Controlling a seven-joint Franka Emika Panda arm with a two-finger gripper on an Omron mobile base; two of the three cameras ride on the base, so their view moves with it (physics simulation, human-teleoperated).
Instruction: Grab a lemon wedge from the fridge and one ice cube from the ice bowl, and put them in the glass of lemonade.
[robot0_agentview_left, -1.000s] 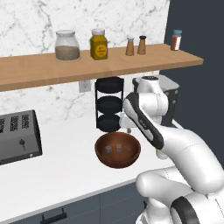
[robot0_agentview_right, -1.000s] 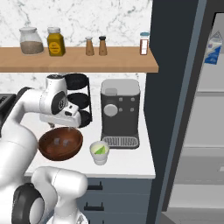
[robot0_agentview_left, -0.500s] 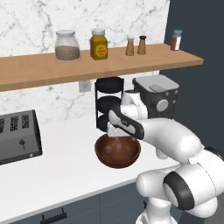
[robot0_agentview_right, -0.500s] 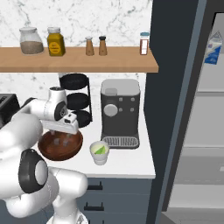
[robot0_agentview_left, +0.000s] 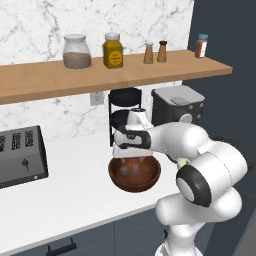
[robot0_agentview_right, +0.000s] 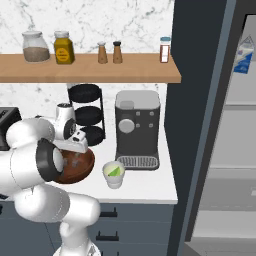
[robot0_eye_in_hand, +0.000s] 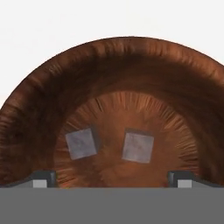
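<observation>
Hand view: jaws spread wide over ice bowl (robot0_eye_in_hand: 52, 96) w/ two ice cubes (robot0_eye_in_hand: 81, 143); no readable labels.

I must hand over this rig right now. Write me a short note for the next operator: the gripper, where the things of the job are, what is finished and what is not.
Gripper: open, empty, hanging just above the ice bowl.
Ice: two ice cubes lie on the bowl's floor, one beside the other, apart, neither between the fingertips.
Glass of lemonade: on the counter in front of the coffee machine, beside the bowl; the lemon wedge is already inside.
Fridge: open, on the right.
Left: grasp one cube and drop it in the glass.
</observation>
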